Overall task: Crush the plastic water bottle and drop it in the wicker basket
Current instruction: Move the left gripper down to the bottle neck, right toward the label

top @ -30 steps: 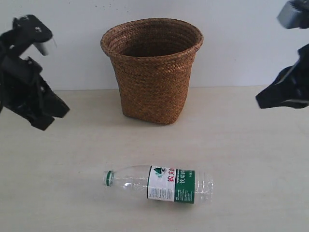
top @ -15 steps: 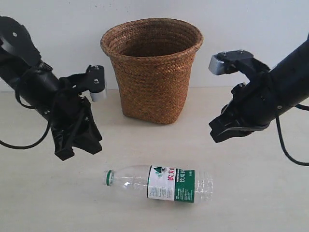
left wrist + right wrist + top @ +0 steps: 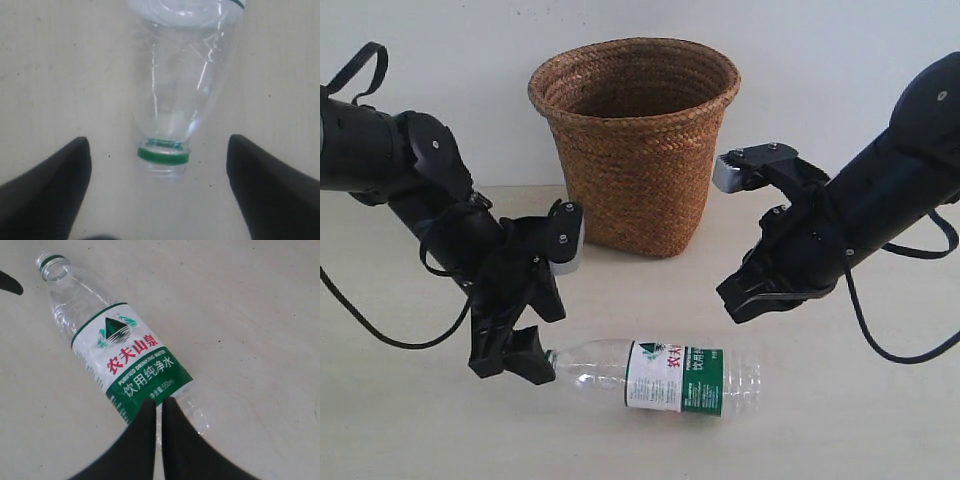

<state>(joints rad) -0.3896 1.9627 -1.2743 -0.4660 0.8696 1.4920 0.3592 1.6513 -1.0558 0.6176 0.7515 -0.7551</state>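
Note:
The plastic water bottle (image 3: 670,377) lies on its side on the table, in front of the wicker basket (image 3: 635,180), with its neck pointing left. It is clear, with a green neck ring (image 3: 163,156) and a white-and-green label with red writing (image 3: 131,360). My left gripper (image 3: 512,358) is down at the neck end, open, with one finger (image 3: 50,190) on each side of the neck (image 3: 159,145) and neither touching it. My right gripper (image 3: 736,300) hovers over the bottle's base end. Its fingers (image 3: 159,402) are shut with only a slit between them, holding nothing.
The pale table (image 3: 850,400) runs back to a white wall (image 3: 820,80). The upright basket stands near that wall, between the two arms. Black cables (image 3: 390,335) trail from both arms over the table.
Both arms have swung down and inward toward the bottle, the left to its neck end and the right over its base end. The bottle and basket have not moved.

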